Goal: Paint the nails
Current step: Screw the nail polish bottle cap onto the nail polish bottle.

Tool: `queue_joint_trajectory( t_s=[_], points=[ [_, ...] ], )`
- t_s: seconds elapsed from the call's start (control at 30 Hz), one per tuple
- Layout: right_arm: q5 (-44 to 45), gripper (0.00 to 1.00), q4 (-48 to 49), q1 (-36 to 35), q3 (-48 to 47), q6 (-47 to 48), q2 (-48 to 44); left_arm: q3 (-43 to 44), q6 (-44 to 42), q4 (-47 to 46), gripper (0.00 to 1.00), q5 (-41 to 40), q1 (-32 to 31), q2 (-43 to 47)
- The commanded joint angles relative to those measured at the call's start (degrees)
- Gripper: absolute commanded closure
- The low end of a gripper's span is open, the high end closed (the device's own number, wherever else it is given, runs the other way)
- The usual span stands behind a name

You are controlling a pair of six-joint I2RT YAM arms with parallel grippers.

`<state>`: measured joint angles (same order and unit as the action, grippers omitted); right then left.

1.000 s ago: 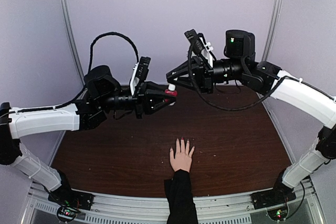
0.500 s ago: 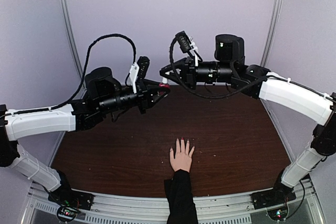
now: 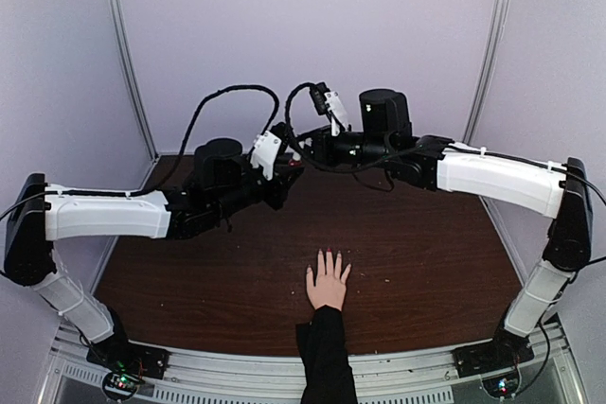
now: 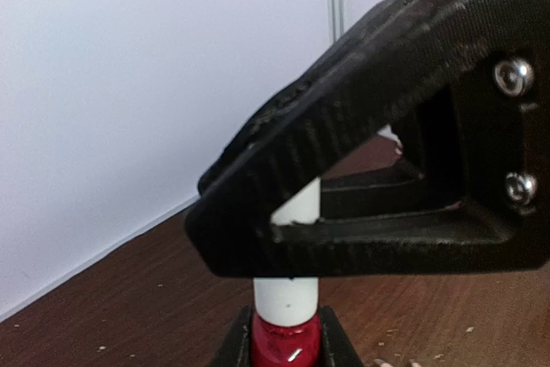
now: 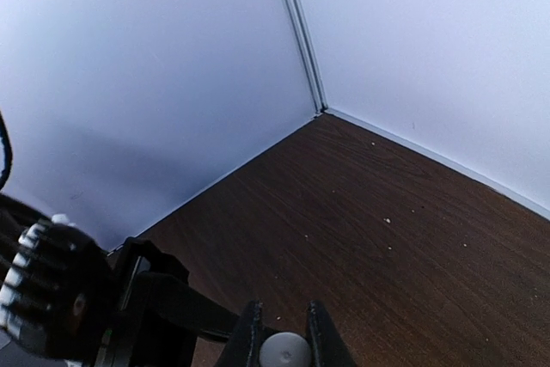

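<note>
A pale hand (image 3: 329,286) in a black sleeve lies flat on the brown table (image 3: 426,243) near the front. Its nails (image 3: 328,254) point away from me and are too small to judge their colour. High above the table's back, both grippers meet. My left gripper (image 3: 287,166) (image 4: 286,343) is shut on a small red bottle (image 4: 286,341). My right gripper (image 3: 303,151) (image 5: 284,345) is shut on the bottle's white cap (image 4: 286,298) (image 5: 284,351), and its black fingers (image 4: 369,169) cross the left wrist view.
Pale walls enclose the table on three sides, with a metal corner post (image 5: 296,32) behind the grippers. Black cables (image 3: 227,101) loop over both wrists. The arm bases (image 3: 118,357) sit at the near rail beside the sleeve.
Both grippers have moved left and farther back together, keeping the bottle and cap between them. The hand has not moved.
</note>
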<state>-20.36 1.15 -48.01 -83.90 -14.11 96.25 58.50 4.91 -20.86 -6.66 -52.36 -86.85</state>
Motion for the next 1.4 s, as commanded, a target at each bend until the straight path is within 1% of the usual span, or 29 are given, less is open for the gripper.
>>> queue_joint_trajectory(
  t_s=[0.0, 0.13, 0.17, 0.33, 0.47, 0.5, 0.57, 0.67, 0.87, 0.93, 1.0, 1.07, 1.13, 1.37],
  points=[
    [2.49, 1.0, -1.27, -2.0, 2.25, -3.48, 2.31, 5.8, -9.21, -9.0, 1.0, -11.21, -2.62, -4.34],
    [4.61, 1.0, -1.3, -2.09, 2.72, -4.73, 3.01, 7.24, -13.06, -10.38, 1.0, -15.52, -4.48, -6.77],
    [4.89, 1.0, 0.17, -2.11, 2.87, -4.9, 3.08, 7.44, -13.33, -10.66, 1.0, -15.91, -4.72, -7.1],
    [5.71, 1.0, 0.8, -2.17, 3.29, -4.83, 2.41, 7.13, -12.18, -12.03, 1.0, -15.88, -4.78, -7.25],
    [6.02, 0.94, 1.01, -2.12, 3.92, -4.53, 1.16, 6.36, -11.27, -12.65, 1.0, -15.09, -4.77, -6.36],
    [6.1, 0.91, 1.21, -2.1, 4.23, -4.46, 0.68, 6.1, -11.05, -12.75, 1.0, -14.86, -4.75, -6.11],
    [6.27, 0.79, 1.56, -2.1, 4.88, -4.25, -0.36, 5.64, -10.81, -12.61, 1.0, -14.22, -4.77, -5.53],
    [5.89, 0.73, 1.56, -1.85, 5.51, -3.51, -2.1, 5.18, -10.56, -11.38, 1.0, -12.53, -4.72, -4.63],
    [4.59, 0.49, 0.28, -0.93, 6.6, -1.58, -6.13, 4.87, -9.17, -8.41, 1.0, -8.96, -4.77, -3.24],
    [3.77, 0.45, 0.33, -0.26, 7.45, -1.26, -7.64, 4.22, -8.4, -8.16, 1.0, -7.32, -4.7, -2.3],
    [2.69, 0.41, 0.44, 0.51, 8.48, -1.07, -9.24, 3.3, -7.07, -8.22, 1.0, -3.62, -4.33, -1.11],
    [0.29, 0.38, 0.8, 1.37, 9.46, -0.46, -11.02, 2.56, -5.24, -8.23, 1.0, 1.87, -3.34, 0.16],
    [-3.33, 0.34, 1.12, 2.05, 10.24, 1.01, -12.43, 2.25, -0.95, -7.72, 1.0, 7.34, -2.09, 1.25],
    [-18.31, 0.32, -0.22, 3.76, 10.57, 6.83, -16.29, 2.29, 5.4, -6.35, 1.0, 27.78, 2.4, 3.15]
  ],
)
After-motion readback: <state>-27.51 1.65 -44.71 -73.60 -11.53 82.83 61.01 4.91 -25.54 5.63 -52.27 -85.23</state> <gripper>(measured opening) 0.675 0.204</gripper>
